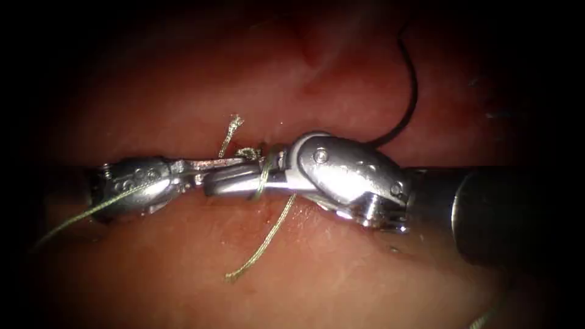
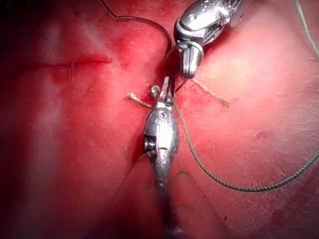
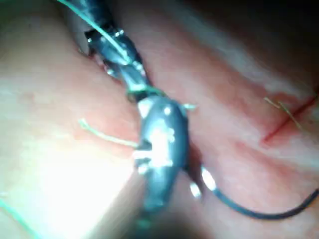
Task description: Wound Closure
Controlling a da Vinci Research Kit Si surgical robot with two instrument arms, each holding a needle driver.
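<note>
Jaws of my left tool [image 1: 210, 163] are drawn to a narrow, flat beak, and they look closed on the thread [image 1: 263, 234] at the small knot [image 1: 248, 152] over the cut; the grip itself is too small to be sure of. My right tool [image 1: 228, 183] lies just beside it, tip to tip, its jaws together in one blunt bar with a turn of thread wrapped round them. Whether that thread sits between the jaws or only over them I cannot tell.

Around the tips the tissue [image 1: 341, 268] is open and flat, with red fluid [image 2: 149, 55] along the cut [image 2: 75, 62]. The two tools lie along one line, nearly touching, so the free room is above and below them in the endoscope view.

One frayed thread end [image 1: 234, 125] stands up from the knot. Another trails down across the tissue below my right tool. A long strand [image 1: 85, 212] runs over my left tool's body and off to the left. The dark curved needle [image 1: 407, 91] lies behind my right tool's wrist, held by neither tool; whether its end enters the tissue I cannot tell.
</note>
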